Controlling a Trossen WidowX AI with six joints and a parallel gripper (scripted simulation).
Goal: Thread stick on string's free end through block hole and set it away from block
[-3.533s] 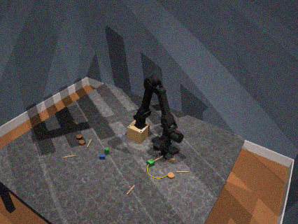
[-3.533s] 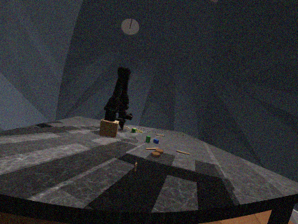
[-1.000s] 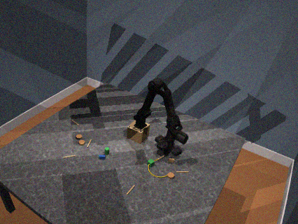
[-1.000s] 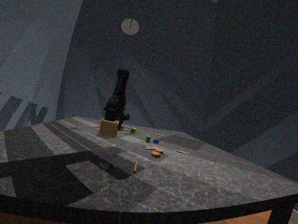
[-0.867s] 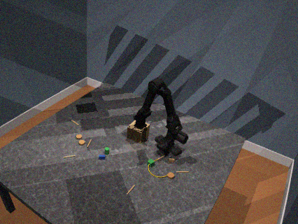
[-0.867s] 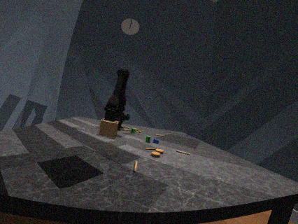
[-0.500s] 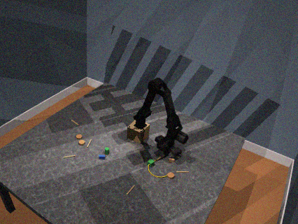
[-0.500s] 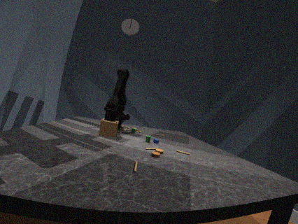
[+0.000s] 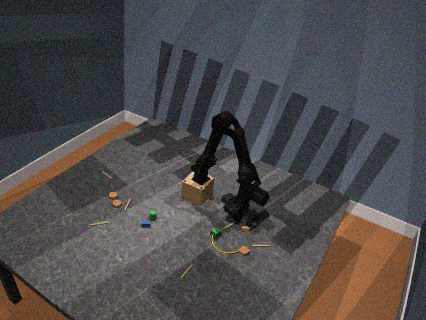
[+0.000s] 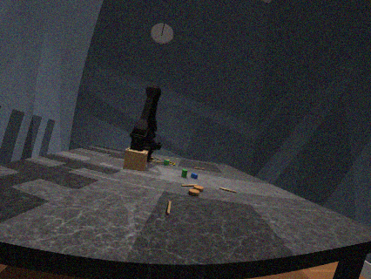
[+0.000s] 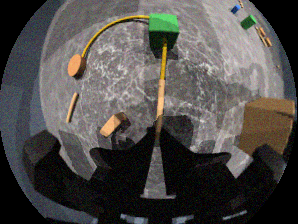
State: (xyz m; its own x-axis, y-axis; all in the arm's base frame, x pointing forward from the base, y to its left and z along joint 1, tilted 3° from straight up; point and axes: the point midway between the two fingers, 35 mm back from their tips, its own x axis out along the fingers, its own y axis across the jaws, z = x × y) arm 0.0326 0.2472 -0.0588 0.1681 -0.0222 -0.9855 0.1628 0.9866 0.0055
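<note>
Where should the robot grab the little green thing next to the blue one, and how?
I'd come straight down from above and pinch the green piece around its middle. It stands up, short and stubby, so its sides look easy to squeeze. The blue piece is close, so keep both fingers off that side.

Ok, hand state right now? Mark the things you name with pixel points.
Hand (image 9: 234,223) (image 10: 151,159) (image 11: 157,129): closed, holding the thin wooden stick (image 9: 227,226) (image 10: 156,159) (image 11: 160,100) on the yellow string's end (image 9: 221,229) (image 11: 163,62).
</note>
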